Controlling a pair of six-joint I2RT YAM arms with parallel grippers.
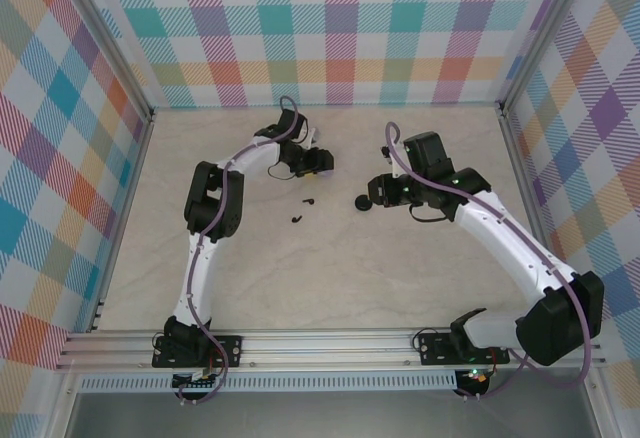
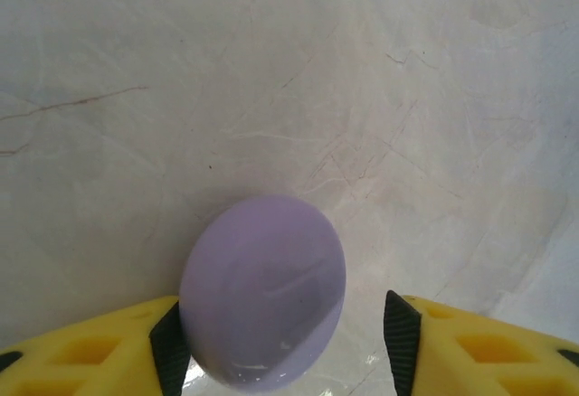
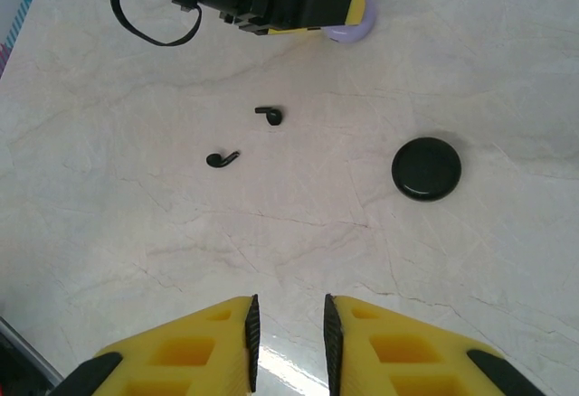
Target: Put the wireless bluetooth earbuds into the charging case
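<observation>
Two black earbuds (image 1: 308, 201): both lie loose on the table (image 1: 330, 278) near its centre, close together but apart. In the right wrist view the farther one (image 3: 270, 115) and the nearer one (image 3: 221, 158) each lie on their side.
Black case (image 1: 364, 204): a round disc lying flat, to the right of the earbuds and clear of them.
Lilac case (image 2: 262, 292): round, lying on the table farther back than the earbuds, between the left fingers.
Left gripper (image 2: 283, 342): spread around the lilac case. One pad (image 2: 170, 346) touches its edge and the other stands off with a gap.
Left arm (image 1: 205, 248): rises from the near-left base, bends at the elbow, and arcs right to a wrist tipped down over the far centre.
Right gripper (image 3: 289, 342): fingers nearly together with a narrow slit of table showing between them, pinching nothing. It sits just right of the black case.
Right arm (image 1: 510, 243): folds back at the near-right elbow, with its forearm stretched far and left toward the centre.
</observation>
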